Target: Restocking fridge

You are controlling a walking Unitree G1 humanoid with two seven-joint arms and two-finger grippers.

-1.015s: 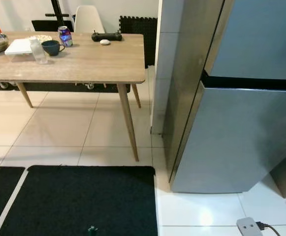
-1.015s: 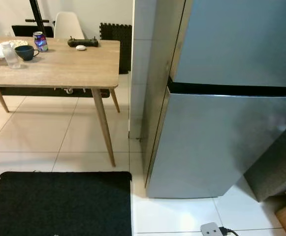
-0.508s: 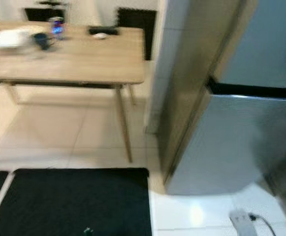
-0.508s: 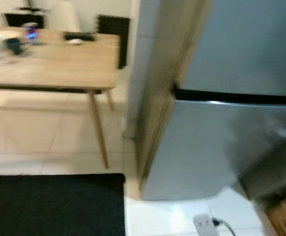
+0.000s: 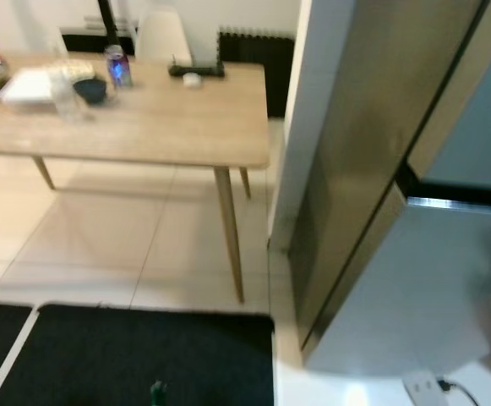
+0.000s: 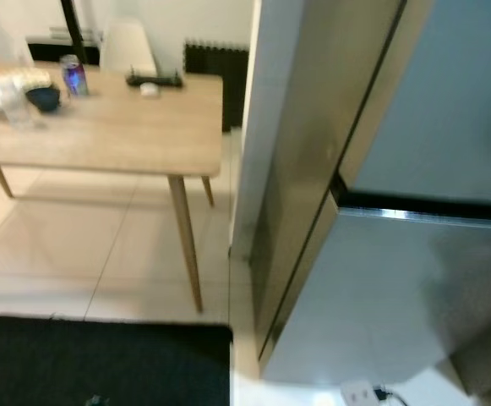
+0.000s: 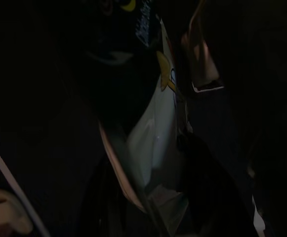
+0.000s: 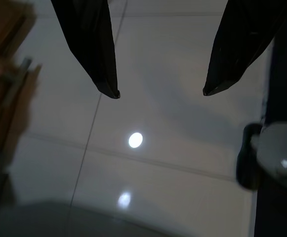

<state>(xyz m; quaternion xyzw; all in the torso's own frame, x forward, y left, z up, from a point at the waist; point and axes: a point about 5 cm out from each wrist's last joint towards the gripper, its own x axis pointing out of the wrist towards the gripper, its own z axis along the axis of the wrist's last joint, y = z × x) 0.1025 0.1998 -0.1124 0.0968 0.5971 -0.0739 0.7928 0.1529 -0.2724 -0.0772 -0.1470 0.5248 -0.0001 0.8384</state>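
Shut fridge [image 6: 397, 279] at frame right, doors closed. Left hand [image 7: 148, 163] clamped on a glossy packet [image 7: 155, 128], carried for stocking. Right hand [image 8: 155, 91] spread, empty above floor tiles [image 8: 148, 163], free for the door.

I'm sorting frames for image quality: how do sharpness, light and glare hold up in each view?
Left and right eye views: soft with motion blur, evenly lit; the fridge side shows a dull sheen. Left wrist view: very dark, only a glossy printed packet catches light. Right wrist view: the right gripper hangs open over floor tiles with bright lamp glare spots; edges blurred.
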